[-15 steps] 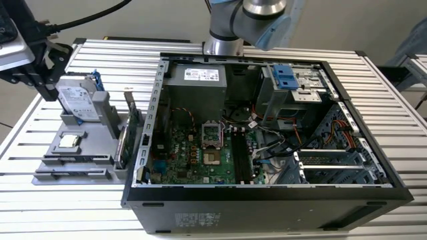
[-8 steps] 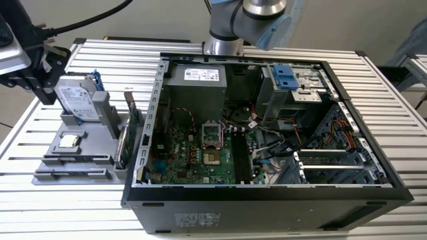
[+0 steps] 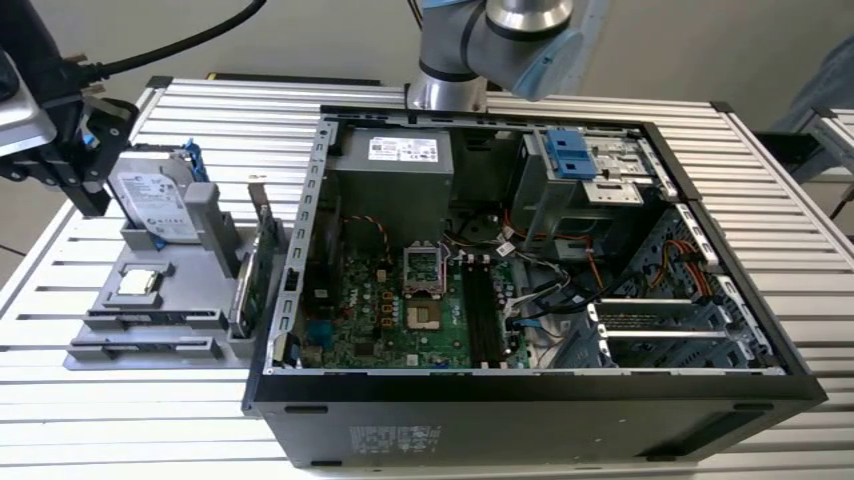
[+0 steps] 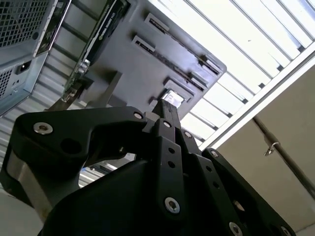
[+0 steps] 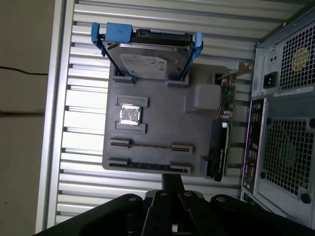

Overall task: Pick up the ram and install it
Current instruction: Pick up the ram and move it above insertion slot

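Note:
The ram is a thin dark stick standing on edge between two clips of the grey holder tray, which lies on the slatted table beside the open computer case. My gripper hovers above the tray's edge close to the ram, with its black fingers pressed together and nothing between them. In the exterior view the gripper hangs at that view's far left, beside the tray. The second wrist view looks along the fingers toward the tray. The motherboard's long black memory slots lie inside the case.
On the tray a silver hard drive in a blue frame leans upright, a square processor chip lies flat, and a green expansion card stands by the case's rear wall. The arm's base stands behind the case.

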Tool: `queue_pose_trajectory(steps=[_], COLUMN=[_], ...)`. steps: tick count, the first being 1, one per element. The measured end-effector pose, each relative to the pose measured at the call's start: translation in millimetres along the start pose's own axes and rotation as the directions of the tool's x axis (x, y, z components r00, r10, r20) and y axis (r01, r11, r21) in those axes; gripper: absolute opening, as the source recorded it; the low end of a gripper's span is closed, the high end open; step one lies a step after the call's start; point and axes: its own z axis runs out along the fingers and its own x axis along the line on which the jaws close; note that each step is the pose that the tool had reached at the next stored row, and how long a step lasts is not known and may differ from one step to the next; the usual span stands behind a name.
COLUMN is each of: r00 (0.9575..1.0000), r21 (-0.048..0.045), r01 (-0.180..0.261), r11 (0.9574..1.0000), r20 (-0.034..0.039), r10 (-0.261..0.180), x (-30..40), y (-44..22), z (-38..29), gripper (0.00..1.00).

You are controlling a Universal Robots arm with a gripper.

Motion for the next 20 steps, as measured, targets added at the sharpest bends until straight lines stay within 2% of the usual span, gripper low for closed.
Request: queue_pose_trajectory(steps=[13, 20], r00=[1.0, 0.9998], r21=[0.0003, 0.0002], r01=[0.0, 0.02], r11=[1.0, 0.9998], r20=[0.0, -0.001], r10=[0.0, -0.02], x=[0.0, 0.1], y=[-0.1, -0.1], z=[0.1, 0.3], gripper=[0.0, 0.0])
